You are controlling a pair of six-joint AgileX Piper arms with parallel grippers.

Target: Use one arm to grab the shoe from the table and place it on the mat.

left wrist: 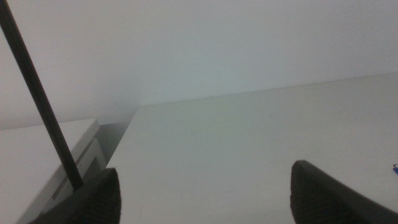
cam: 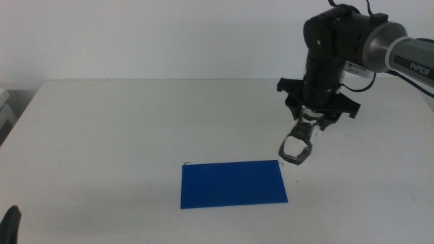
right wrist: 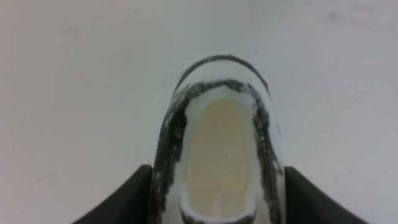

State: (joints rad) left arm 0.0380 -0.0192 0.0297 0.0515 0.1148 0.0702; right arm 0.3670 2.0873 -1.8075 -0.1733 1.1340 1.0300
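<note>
The black and grey arm (cam: 339, 41) marked "PiPER" comes in from the right. Its right gripper (cam: 309, 124) points down and is shut on the white sneaker with black trim (cam: 297, 148). The shoe hangs tilted below the jaws, just right of the far right corner of the blue mat (cam: 232, 183), which lies flat on the white table (cam: 122, 122). In the right wrist view the shoe (right wrist: 217, 143) fills the gap between the two jaws of the gripper (right wrist: 219, 200). The left gripper (cam: 10, 224) waits at the bottom left edge, and its jaws (left wrist: 205, 193) stand wide apart with nothing between them.
A thin black rod or cable (left wrist: 37, 99) crosses the left wrist view. A pale box-like object (left wrist: 56, 155) stands beside the table's left edge. A tiny blue speck of the mat (left wrist: 395, 167) shows at that view's edge.
</note>
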